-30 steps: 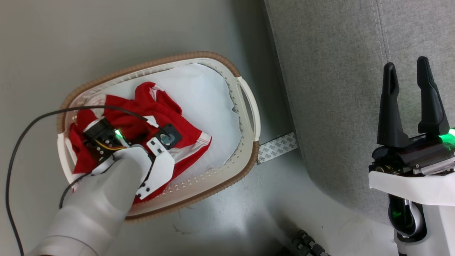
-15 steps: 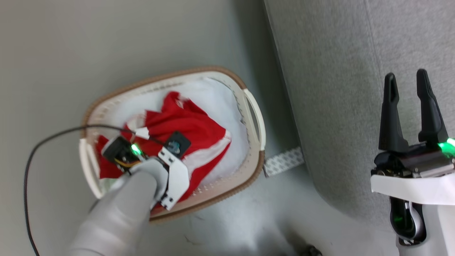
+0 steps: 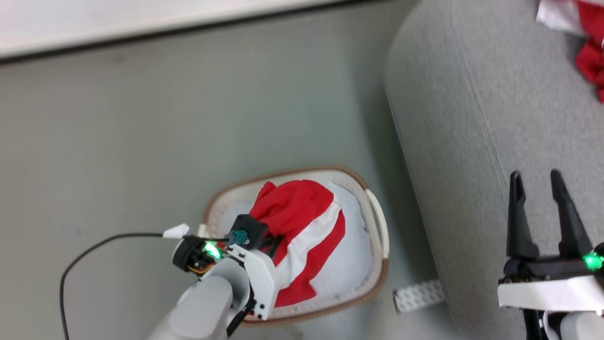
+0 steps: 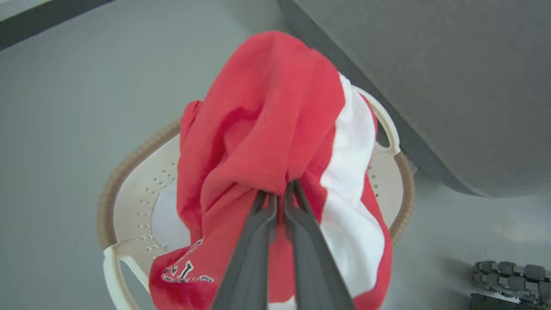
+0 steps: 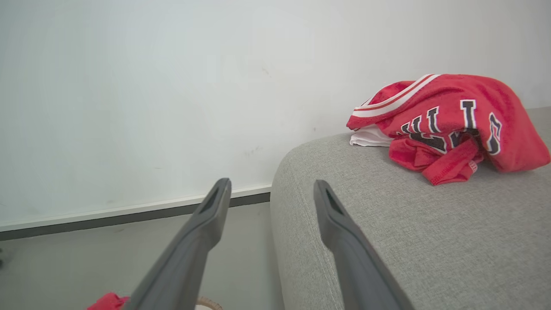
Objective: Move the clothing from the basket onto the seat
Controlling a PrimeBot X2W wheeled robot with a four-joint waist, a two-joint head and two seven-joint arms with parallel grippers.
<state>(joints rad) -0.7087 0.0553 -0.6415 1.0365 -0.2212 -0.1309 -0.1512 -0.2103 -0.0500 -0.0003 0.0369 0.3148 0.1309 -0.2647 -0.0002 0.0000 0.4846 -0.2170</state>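
Lifting now: our left hand [image 4: 279, 194], open a second ago, has clamped on the clothing [image 4: 267, 112] and hoisted it over the basket [image 4: 129, 206]. Meanwhile the right hand [image 3: 535, 182] stands spread, idle over the seat [image 3: 472, 118], where another garment [image 5: 452, 120] lies. Carry-over next, we judge.

Upper right, we see 2nd garment [image 3: 592, 61] cut off by frame edge; left gripper [image 4: 279, 189] tips buried in clothing [image 4: 267, 112].

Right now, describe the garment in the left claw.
Beside the grey seat stands a cream basket. Over it hangs a red garment with a broad white stripe, pinched by the left claw. The other red one lies on the seat.
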